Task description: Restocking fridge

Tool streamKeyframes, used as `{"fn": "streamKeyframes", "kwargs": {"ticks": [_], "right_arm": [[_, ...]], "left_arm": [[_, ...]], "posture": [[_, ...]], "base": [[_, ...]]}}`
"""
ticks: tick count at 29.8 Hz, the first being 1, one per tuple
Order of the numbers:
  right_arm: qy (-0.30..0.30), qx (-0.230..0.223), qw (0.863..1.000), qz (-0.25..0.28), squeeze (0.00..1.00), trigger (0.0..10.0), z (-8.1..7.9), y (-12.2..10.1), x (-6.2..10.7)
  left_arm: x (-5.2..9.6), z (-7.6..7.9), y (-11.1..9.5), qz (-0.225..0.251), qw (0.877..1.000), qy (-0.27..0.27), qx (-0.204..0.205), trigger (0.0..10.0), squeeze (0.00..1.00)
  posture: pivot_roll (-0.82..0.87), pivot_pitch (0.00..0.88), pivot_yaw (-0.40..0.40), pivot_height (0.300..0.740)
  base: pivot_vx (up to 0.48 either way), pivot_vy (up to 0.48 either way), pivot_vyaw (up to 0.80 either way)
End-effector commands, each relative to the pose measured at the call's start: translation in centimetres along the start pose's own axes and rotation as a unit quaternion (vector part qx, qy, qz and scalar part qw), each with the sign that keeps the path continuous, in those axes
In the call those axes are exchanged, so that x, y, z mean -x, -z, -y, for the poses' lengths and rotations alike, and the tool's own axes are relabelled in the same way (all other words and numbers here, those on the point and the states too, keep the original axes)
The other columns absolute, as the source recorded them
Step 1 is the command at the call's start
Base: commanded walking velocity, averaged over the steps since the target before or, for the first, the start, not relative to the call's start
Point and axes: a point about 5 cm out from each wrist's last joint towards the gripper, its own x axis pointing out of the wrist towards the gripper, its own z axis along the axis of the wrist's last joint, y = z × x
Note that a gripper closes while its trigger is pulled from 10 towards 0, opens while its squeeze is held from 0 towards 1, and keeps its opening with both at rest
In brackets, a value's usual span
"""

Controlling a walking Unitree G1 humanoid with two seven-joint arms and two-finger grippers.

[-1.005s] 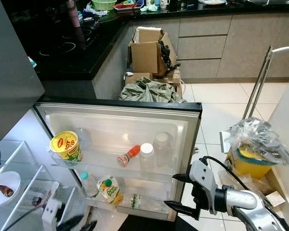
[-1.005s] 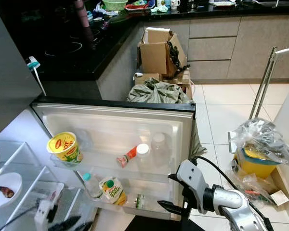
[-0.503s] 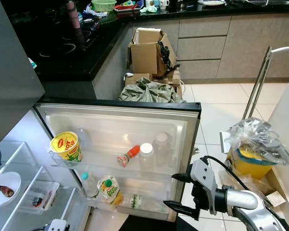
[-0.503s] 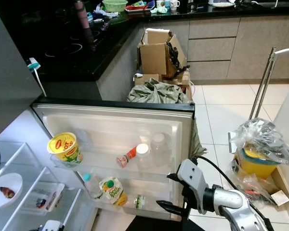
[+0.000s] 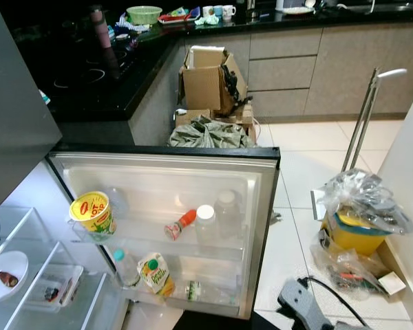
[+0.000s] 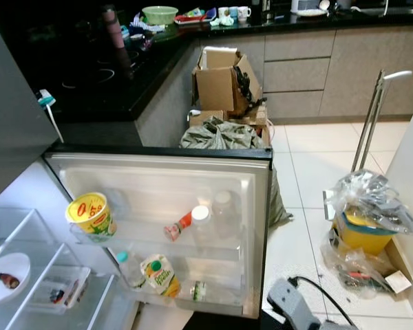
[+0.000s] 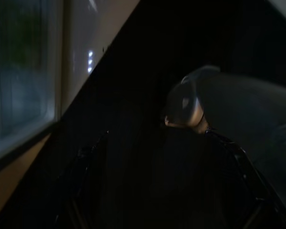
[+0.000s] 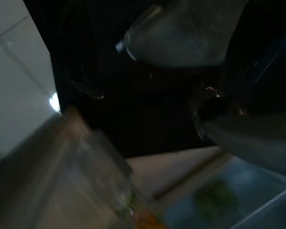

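Observation:
The fridge door (image 5: 261, 206) stands wide open. Its upper shelf holds a yellow tub (image 5: 91, 212), a red-capped bottle (image 5: 179, 223) lying on its side, a white-capped bottle (image 5: 204, 223) and a clear jar (image 5: 227, 208). The lower shelf holds a green-capped water bottle (image 5: 124, 267) and a juice carton (image 5: 153, 273). My right arm's grey wrist (image 5: 299, 311) sits low, just right of the door's bottom corner. In the blurred right wrist view my right gripper (image 8: 148, 109) is open with nothing between its fingers. The left wrist view is very dark.
Inside the fridge at left are glass shelves with a white bowl (image 5: 3, 275) and a small tray (image 5: 51, 289). Behind the door lie a grey-green bag (image 5: 206, 132) and an open cardboard box (image 5: 210, 79). A yellow bucket under plastic (image 5: 361, 220) and a metal pole (image 5: 361, 127) stand on the tiled floor at right.
My right arm has dropped and pulled back from the door's lower edge; its fingers are at the bottom edge of the head views. The left gripper sank out of the bottom left. The camera shifted slightly.

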Motion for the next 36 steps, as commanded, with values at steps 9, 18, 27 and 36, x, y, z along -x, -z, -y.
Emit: {"fn": "streamKeyframes", "kwargs": {"ticks": [9,18,27,36], "right_arm": [[0.092,-0.126,0.978,-0.137,0.00,10.0,-3.2,7.7,-0.6],[0.108,-0.175,0.949,-0.240,0.00,10.0,-7.5,11.4,-0.7],[0.097,-0.052,0.970,-0.216,0.00,10.0,-4.2,7.0,-2.9],[0.124,0.012,0.973,-0.196,0.00,10.0,-0.4,3.1,-3.5]], "left_arm": [[-0.2,0.3,0.5,-0.017,1.000,-0.014,-0.002,10.0,0.00],[-0.5,0.1,-0.5,-0.002,0.998,-0.055,0.030,10.0,0.00],[-1.9,1.5,-4.3,0.037,0.997,-0.068,-0.012,10.0,0.00],[-2.9,4.0,-4.4,0.037,0.997,-0.062,-0.025,10.0,0.00]], "posture": [[-0.17,0.029,0.079,0.740],[-0.17,0.002,0.057,0.740],[-0.09,0.000,-0.051,0.740],[-0.03,0.000,-0.074,0.740]], "base": [[0.000,0.000,0.00],[0.000,0.000,0.00],[0.000,0.000,0.00],[0.000,0.000,0.00]]}}
